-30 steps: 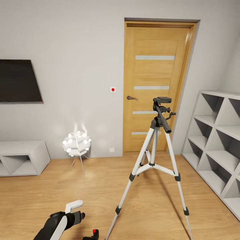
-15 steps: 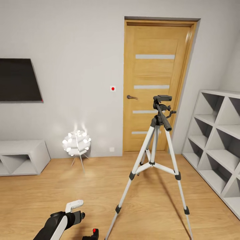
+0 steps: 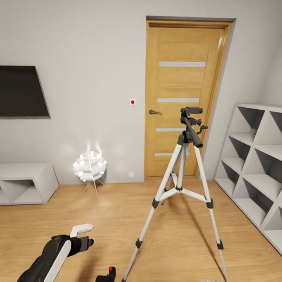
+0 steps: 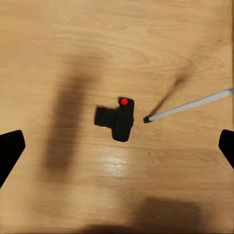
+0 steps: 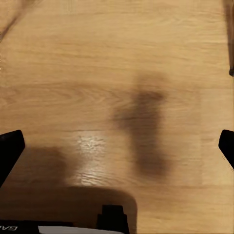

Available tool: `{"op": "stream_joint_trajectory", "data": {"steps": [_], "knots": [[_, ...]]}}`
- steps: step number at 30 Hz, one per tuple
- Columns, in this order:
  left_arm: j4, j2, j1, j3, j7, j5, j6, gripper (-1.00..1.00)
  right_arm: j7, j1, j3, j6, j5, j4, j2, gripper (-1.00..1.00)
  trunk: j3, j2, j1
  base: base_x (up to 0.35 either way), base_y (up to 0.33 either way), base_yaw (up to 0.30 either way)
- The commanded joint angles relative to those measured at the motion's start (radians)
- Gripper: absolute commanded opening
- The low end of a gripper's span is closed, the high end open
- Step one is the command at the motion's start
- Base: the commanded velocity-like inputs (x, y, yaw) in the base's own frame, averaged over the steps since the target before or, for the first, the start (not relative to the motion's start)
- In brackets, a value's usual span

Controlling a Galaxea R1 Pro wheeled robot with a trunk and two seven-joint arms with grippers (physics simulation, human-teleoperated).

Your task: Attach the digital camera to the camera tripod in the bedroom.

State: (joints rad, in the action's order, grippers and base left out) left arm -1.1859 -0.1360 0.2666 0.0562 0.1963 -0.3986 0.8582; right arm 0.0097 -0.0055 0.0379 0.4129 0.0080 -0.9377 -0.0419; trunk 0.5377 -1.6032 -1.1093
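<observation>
The left gripper (image 4: 117, 146) hangs above the wood floor (image 3: 98, 227) with its fingers (image 4: 10, 151) spread wide, holding nothing. The digital camera (image 4: 117, 118) lies on the floor between and beyond the fingertips, and one foot of the camera tripod (image 3: 182, 184) rests just beside it. The right gripper (image 5: 117, 146) hovers over bare floor, its fingers (image 5: 9, 148) likewise spread wide and holding nothing.

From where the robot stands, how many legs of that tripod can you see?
3. On the camera tripod, one leg runs front-left, one front-right, and one goes back toward the door, partly hidden.
</observation>
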Motion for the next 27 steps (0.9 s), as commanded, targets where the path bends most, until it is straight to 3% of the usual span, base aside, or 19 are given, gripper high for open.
{"op": "stream_joint_trajectory", "data": {"steps": [1,5,6,10,17,22,27], "knots": [[-0.009,-0.001,0.001,0.002,0.010,-0.011,0.011,1.00,0.001,0.000,0.002,0.007,0.001,-0.011,-0.001,1.00,0.004,-0.008,-0.004,0.000,0.000,0.000],[-0.032,-0.002,0.016,0.002,0.010,-0.015,0.031,1.00,0.001,-0.001,0.002,0.043,0.001,-0.068,0.002,1.00,0.017,-0.036,-0.019,0.000,0.000,0.000],[-0.038,-0.003,0.030,0.002,0.013,-0.016,0.042,1.00,0.002,0.000,0.002,0.097,0.001,-0.141,0.008,1.00,0.020,-0.043,-0.023,0.000,0.000,0.000],[-0.041,-0.008,0.056,0.001,0.035,-0.018,0.062,1.00,0.002,0.000,0.000,0.150,0.000,-0.221,0.011,1.00,0.033,-0.071,-0.038,0.000,0.000,0.000],[-0.024,-0.005,0.126,-0.003,0.082,-0.023,0.094,1.00,0.002,0.000,0.002,0.178,0.000,-0.263,0.014,1.00,0.054,-0.120,-0.065,0.000,0.000,0.000],[-0.015,0.007,0.144,-0.011,0.098,-0.024,0.099,1.00,0.002,0.000,0.003,0.183,0.000,-0.274,0.014,1.00,0.070,-0.155,-0.084,0.000,0.000,0.000],[0.054,0.022,0.150,-0.016,0.105,-0.024,0.090,1.00,0.001,0.000,0.004,0.192,0.000,-0.291,0.012,1.00,0.086,-0.190,-0.104,0.000,0.000,0.000]]}}
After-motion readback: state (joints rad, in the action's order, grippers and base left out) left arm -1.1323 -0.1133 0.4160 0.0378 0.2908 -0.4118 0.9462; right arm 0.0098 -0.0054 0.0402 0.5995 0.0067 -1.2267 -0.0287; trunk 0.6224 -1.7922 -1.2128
